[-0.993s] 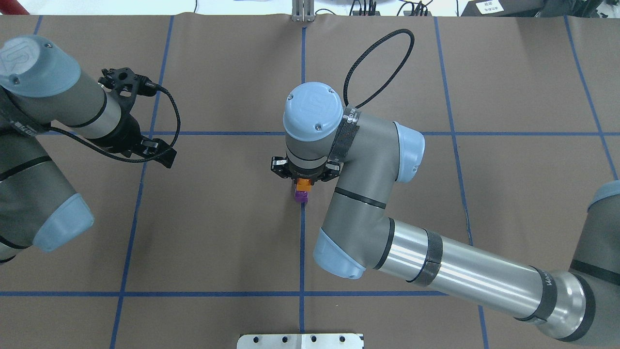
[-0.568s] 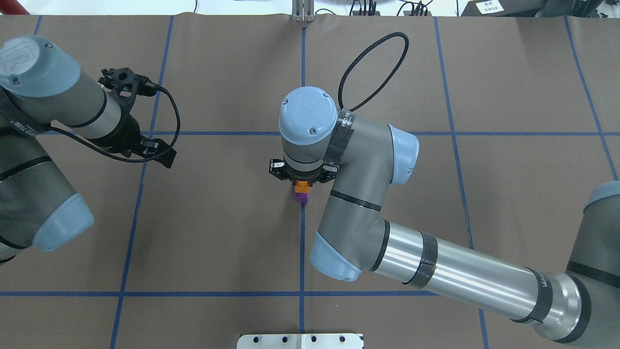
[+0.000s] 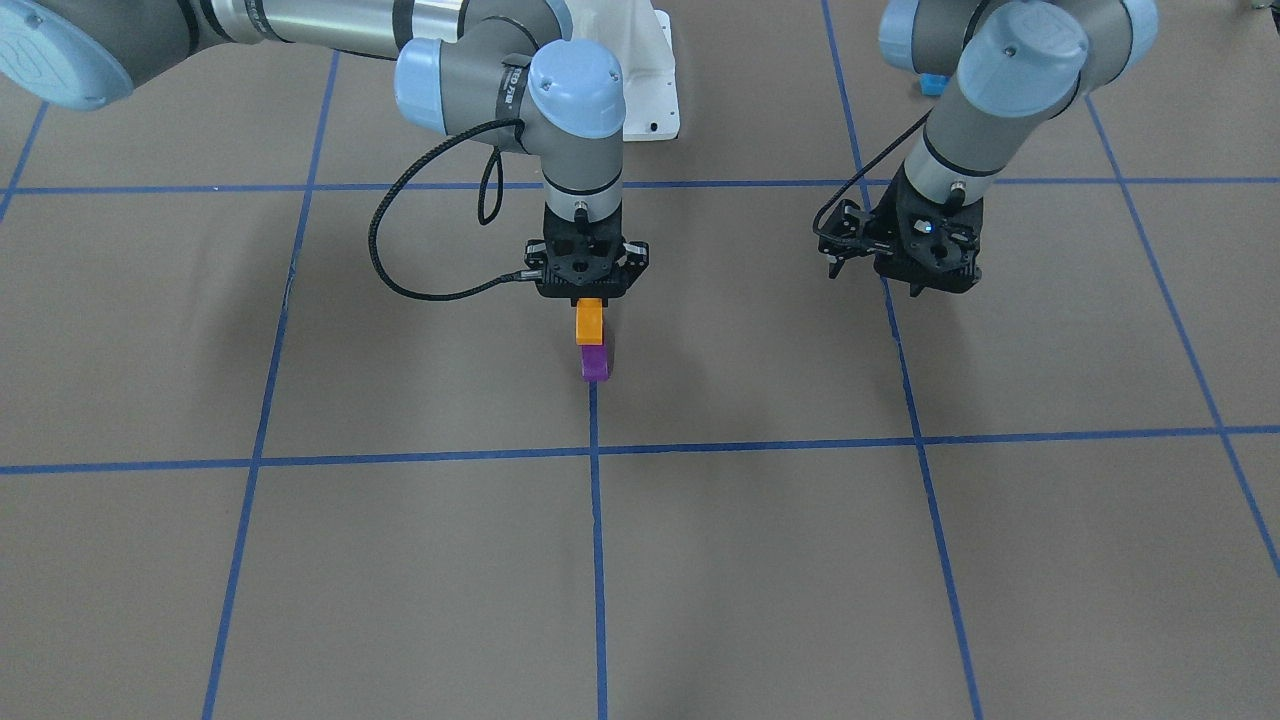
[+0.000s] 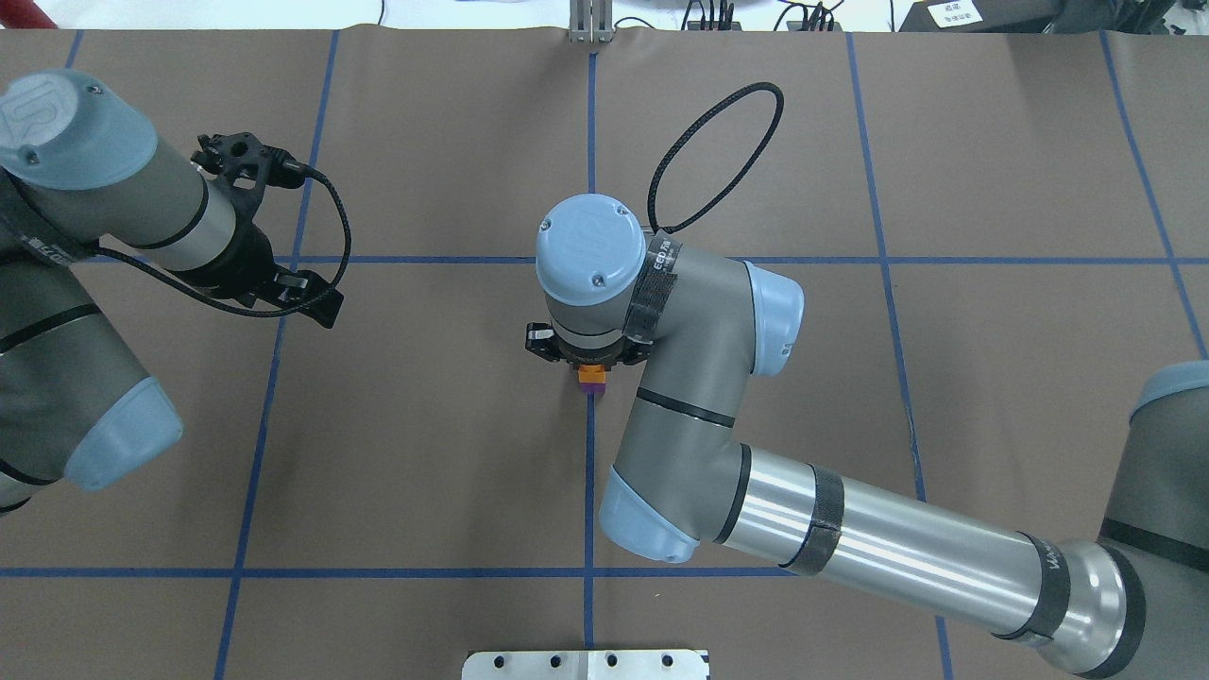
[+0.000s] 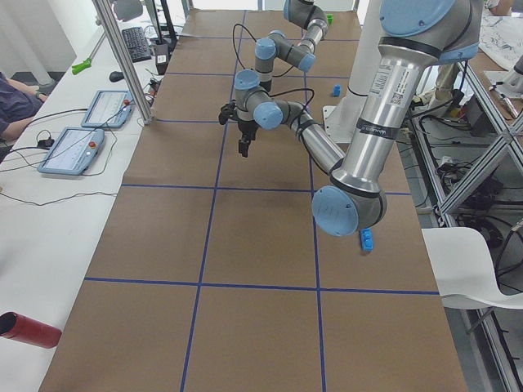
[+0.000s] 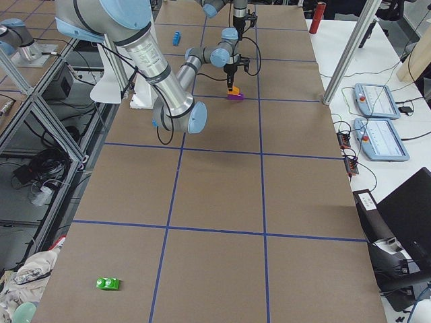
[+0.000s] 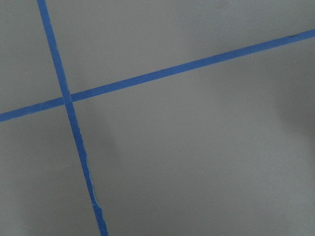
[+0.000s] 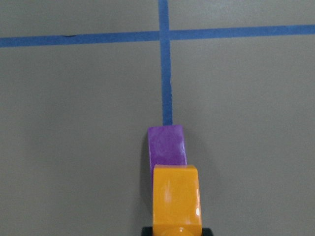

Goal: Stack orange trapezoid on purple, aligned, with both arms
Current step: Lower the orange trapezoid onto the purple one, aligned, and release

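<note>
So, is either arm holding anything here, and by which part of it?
The right end effector grips the orange trapezoid by its upper end, directly over the purple brick. The left end effector has nothing visible in it.

Two arms are working at the table (image 4: 425, 453): left arm (image 4: 113, 208), right arm (image 4: 850, 538). Two grippers are showing: left gripper (image 3: 940, 288), right gripper (image 3: 590, 298). One orange trapezoid (image 3: 589, 322) and one purple brick (image 3: 594, 362) are showing. Also lying in view: first blue brick (image 5: 367, 239), second blue brick (image 5: 335, 90), one green brick (image 6: 108, 283), one red cylinder (image 5: 29, 329), first tablet (image 5: 69, 151), second tablet (image 5: 106, 106).
</note>
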